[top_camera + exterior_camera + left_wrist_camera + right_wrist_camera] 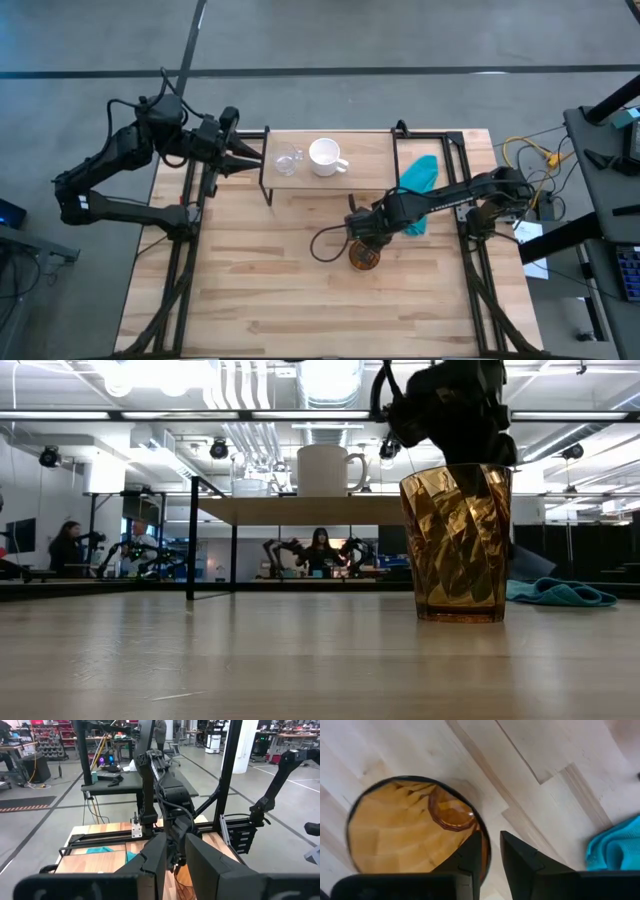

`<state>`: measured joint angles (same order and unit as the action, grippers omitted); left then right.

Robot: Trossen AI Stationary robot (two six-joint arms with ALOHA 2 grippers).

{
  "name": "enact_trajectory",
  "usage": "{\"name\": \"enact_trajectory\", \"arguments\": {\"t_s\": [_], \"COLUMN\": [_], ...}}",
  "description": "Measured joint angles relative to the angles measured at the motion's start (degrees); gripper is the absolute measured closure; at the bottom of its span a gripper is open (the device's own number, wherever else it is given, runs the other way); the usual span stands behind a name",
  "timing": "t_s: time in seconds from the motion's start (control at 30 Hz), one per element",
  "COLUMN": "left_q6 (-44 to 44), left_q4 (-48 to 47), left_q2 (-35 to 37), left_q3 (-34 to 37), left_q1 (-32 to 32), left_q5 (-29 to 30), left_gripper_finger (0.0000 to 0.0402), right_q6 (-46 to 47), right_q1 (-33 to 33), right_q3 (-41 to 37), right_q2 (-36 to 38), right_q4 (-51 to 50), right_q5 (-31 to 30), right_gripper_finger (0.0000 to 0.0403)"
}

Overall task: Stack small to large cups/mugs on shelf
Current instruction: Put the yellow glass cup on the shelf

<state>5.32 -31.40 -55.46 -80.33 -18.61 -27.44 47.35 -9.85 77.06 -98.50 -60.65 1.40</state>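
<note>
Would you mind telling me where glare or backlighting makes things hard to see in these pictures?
Low view: bright ceiling lights backlight the right gripper into a silhouette, while the amber tumbler glows. High view: the clear glass cup is faint against the shelf.

The shelf (330, 172) carries the glass cup (288, 161) and the mug (326, 156) close together toward its left half; its right part is bare wood. The left gripper (252, 157) is just off the shelf's left end. On the table (250, 290), the tumbler (364, 257) stands near the middle with the right gripper (358, 240) over its rim. A teal cloth (418, 185) lies just right of the shelf. The table's front and left stretch are open.
</note>
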Motion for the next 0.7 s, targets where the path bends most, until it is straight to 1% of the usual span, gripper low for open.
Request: {"name": "enact_trajectory", "arguments": {"t_s": [0.07,0.17,0.3,0.37,0.47,0.7], "left_q6": [0.0,0.0,0.0,0.0,0.0,0.1], "left_q4": [0.1,0.1,0.1,0.3,0.3,0.4], "left_q2": [0.0,0.0,0.0,0.0,0.0,0.0], "left_q3": [0.0,0.0,-0.1,-0.1,0.0,0.1], "left_q1": [0.0,0.0,0.0,0.0,0.0,0.0], "left_q5": [0.0,0.0,0.0,0.0,0.0,0.3], "left_gripper_finger": [0.0343,0.0343,0.0343,0.0343,0.0343,0.0343], "right_q6": [-0.7,-1.6,-1.8,-2.8,-4.4,-7.5], "right_q1": [0.1,0.4,0.8,1.4,2.6,7.9], "right_q3": [-0.5,-0.7,2.6,5.8,12.2,28.5], "right_q2": [0.0,0.1,0.6,1.0,1.0,1.0], "right_q4": [0.0,-0.2,-0.8,-2.3,-7.1,-26.1], "right_q5": [0.0,-0.1,0.0,0.0,-0.3,-6.5], "right_gripper_finger": [0.035,0.0383,0.0391,0.0392,0.0392,0.0393]}}
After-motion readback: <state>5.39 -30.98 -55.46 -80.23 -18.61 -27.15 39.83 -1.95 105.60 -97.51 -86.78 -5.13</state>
